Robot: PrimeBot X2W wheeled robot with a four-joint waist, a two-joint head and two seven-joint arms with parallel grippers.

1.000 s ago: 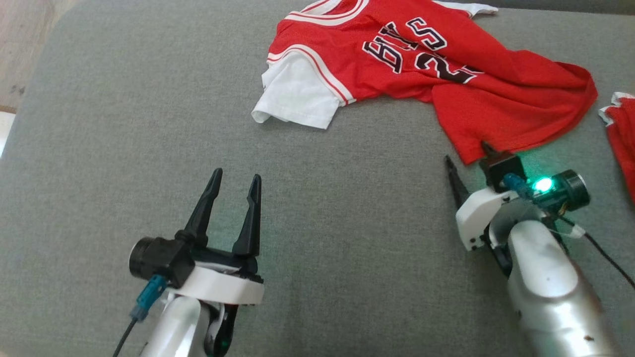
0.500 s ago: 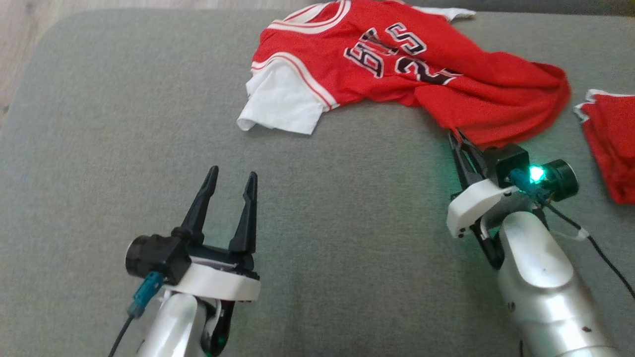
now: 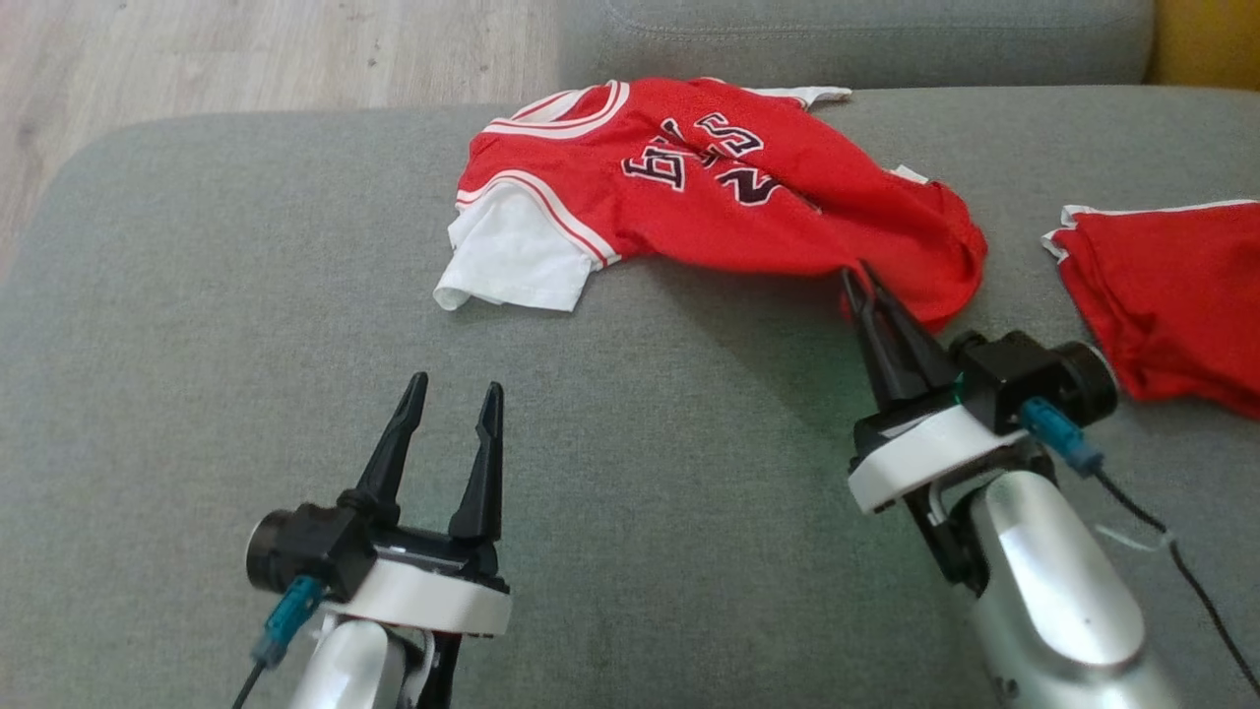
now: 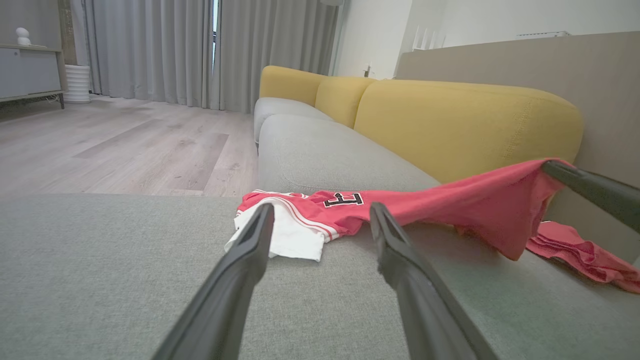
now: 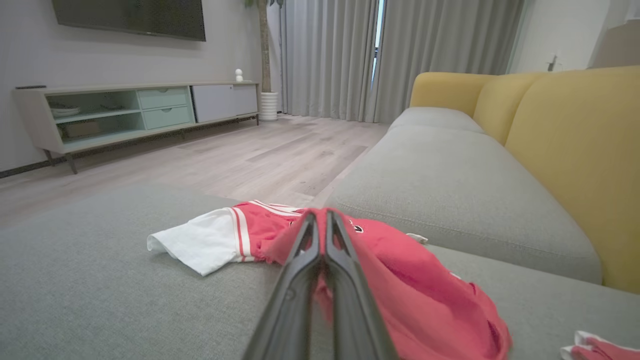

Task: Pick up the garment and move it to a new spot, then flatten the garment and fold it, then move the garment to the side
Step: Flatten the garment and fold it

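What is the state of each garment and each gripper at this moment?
Red jersey: crumpled, one hem corner lifted off the sofa cushion.
Right gripper: shut on the jersey's hem.
Left gripper: open, holding nothing.
Second red garment: lying folded on the cushion, untouched.

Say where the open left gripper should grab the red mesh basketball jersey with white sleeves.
Probably the white sleeve of the red mesh basketball jersey, left gripper coming from the near side: its loose edge lies flat on the grey sofa cushion facing the robot, opposite the raised end that the shut right gripper pinches.
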